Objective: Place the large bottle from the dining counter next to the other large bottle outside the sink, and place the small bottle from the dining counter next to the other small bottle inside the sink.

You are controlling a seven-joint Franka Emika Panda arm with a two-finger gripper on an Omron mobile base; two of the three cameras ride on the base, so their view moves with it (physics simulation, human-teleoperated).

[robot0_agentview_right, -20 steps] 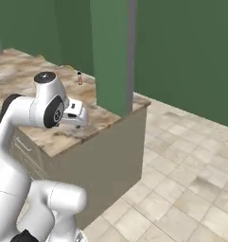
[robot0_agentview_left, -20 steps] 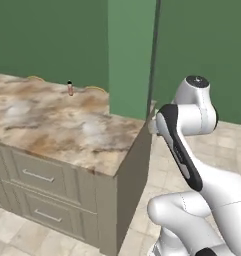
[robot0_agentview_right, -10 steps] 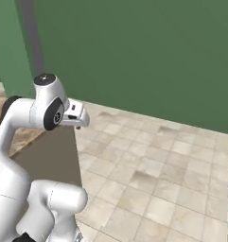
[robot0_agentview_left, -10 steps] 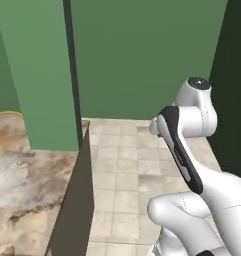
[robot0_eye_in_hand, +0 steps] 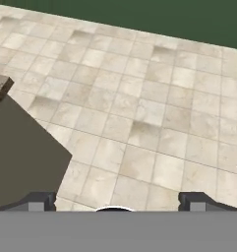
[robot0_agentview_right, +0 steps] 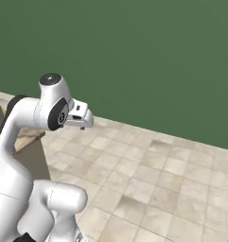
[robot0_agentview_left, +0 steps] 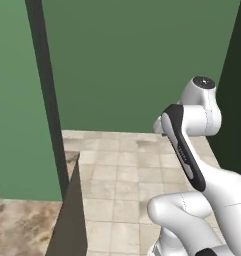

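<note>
My gripper [robot0_eye_in_hand: 118, 199] is open in the hand view, its two dark fingertips [robot0_eye_in_hand: 41, 200] far apart with nothing between them, and it looks down on tiled floor. From the right base view the hand [robot0_agentview_right: 80, 116] is held out in front of the arm's upper joint, above the floor. Both bottles, the sink and most of the dining counter are out of view.
A marble-topped counter corner [robot0_agentview_left: 19, 230] with a dark side panel [robot0_agentview_left: 72, 215] sits at the lower left; that panel [robot0_eye_in_hand: 21, 157] is also at the left under the hand. A green wall [robot0_agentview_left: 137, 60] and a dark pillar [robot0_agentview_left: 47, 95] stand ahead. Beige floor tiles [robot0_agentview_right: 148, 175] stretch to the right.
The whole picture has swung as the base turned: the marble counter slid off to the left, and wall and floor came into view. The arm has kept its pose.
</note>
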